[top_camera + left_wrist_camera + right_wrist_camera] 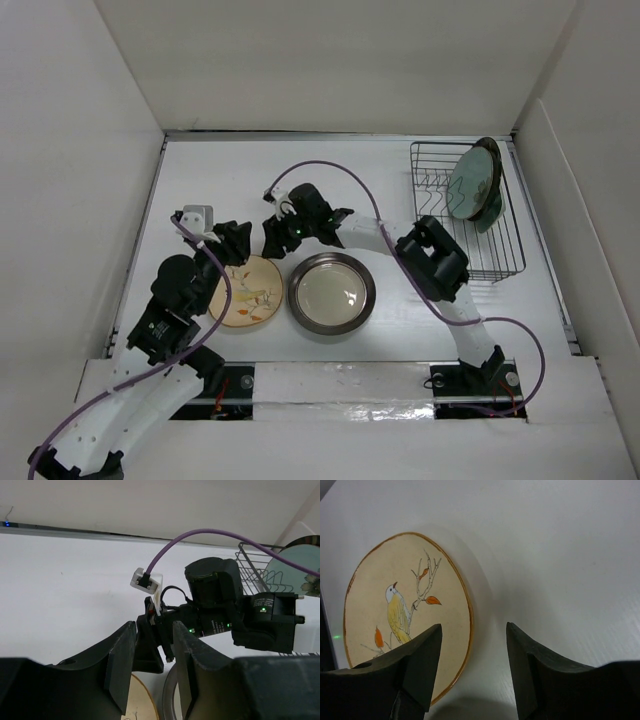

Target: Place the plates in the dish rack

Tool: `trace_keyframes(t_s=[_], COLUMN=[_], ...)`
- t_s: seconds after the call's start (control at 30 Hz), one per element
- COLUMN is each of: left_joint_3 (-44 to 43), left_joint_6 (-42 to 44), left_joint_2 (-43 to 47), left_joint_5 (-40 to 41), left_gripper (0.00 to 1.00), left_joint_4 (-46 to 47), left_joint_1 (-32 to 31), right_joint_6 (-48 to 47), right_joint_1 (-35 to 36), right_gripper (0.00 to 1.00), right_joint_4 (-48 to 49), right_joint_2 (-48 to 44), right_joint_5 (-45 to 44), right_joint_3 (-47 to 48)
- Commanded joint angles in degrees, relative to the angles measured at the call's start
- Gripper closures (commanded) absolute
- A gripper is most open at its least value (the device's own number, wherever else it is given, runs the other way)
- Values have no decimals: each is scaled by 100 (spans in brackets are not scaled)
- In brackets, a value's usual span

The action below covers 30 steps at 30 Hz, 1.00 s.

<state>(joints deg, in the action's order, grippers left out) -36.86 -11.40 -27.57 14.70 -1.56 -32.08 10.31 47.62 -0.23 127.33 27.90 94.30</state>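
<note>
Tan round plate with a bird-and-branch drawing (pixel 248 292) and shiny silver round plate (pixel 332 292) lay flat on the white worktop (pixel 400 180), side by side. Neither was racked. The right end effector (pixel 472 630) was released with jaws spread just past the tan rim, probably lining up an edge grab. The left end effector (pixel 232 243) was also released, holding nothing. A pale teal plate (pixel 470 185) stood upright between prongs in the dark wire dish rack (pixel 500 255).

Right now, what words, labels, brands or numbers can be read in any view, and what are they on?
None can be read.
Faint pale marks, perhaps print, on the right arm's black housing in the left wrist view: too small and blurred to read.
The tan plate carries only a bird-and-branch drawing, no lettering.
</note>
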Motion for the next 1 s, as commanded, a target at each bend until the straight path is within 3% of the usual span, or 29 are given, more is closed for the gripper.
trace_keyframes(t_s=[0.0, 0.33, 0.47, 0.67, 0.7, 0.77, 0.97], left_joint_3=[-14, -32, -67, -14, -5, -23, -40], left_joint_6=[94, 138, 155, 155, 155, 147, 147], left_joint_2=[-125, -292, -293, -82, -64, -81, 6], left_joint_5=[68, 200, 208, 234, 244, 122, 104], left_gripper=[67, 67, 67, 67, 67, 67, 66], left_joint_4=[235, 209, 200, 244, 253, 227, 209], left_joint_1=[26, 26, 26, 26, 26, 26, 26], right_joint_6=[-99, 261, 367, 560, 708, 806, 1789], right_joint_1=[107, 160, 213, 213, 213, 213, 72], right_gripper=[40, 44, 54, 84, 93, 99, 100], right_joint_4=[-179, -109, -127, -197, -101, 216, 1682], right_joint_2=[178, 828, 1013, 1067, 1049, 979, 425], right_joint_5=[304, 1278, 1358, 1130, 1139, 1226, 981], right_joint_3=[282, 483, 668, 923, 889, 914, 809])
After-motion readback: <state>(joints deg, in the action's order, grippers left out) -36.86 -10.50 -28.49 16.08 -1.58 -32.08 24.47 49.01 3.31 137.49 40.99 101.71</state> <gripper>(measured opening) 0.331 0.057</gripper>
